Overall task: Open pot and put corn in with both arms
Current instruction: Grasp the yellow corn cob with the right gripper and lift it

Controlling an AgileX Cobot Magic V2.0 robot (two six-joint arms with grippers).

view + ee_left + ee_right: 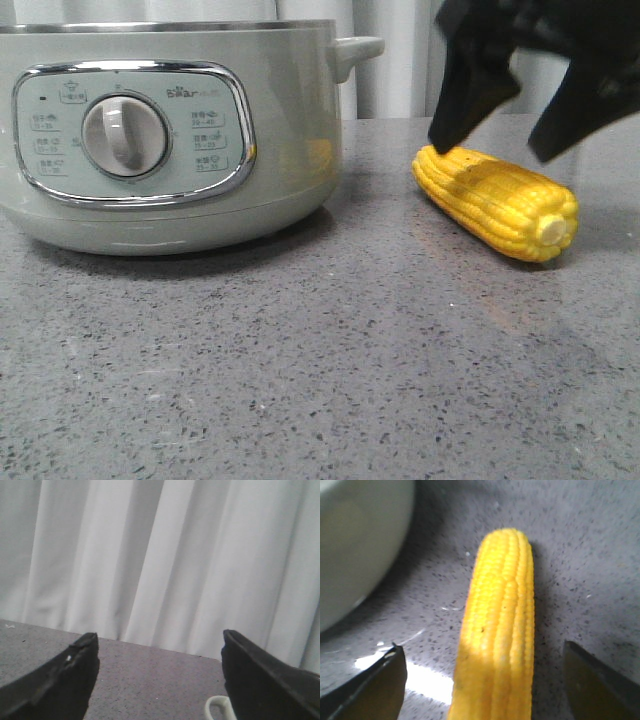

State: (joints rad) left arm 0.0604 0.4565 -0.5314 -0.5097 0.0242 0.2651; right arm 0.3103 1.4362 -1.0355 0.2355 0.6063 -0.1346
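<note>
Corn [497,201] on counter, between spread right gripper [510,128] fingers

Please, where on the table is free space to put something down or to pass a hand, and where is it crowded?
The wide grey table in front of the pot and the corn is bare. A narrower bare strip lies between pot and corn. Around the corn it is crowded: the open right gripper hangs over it.
</note>
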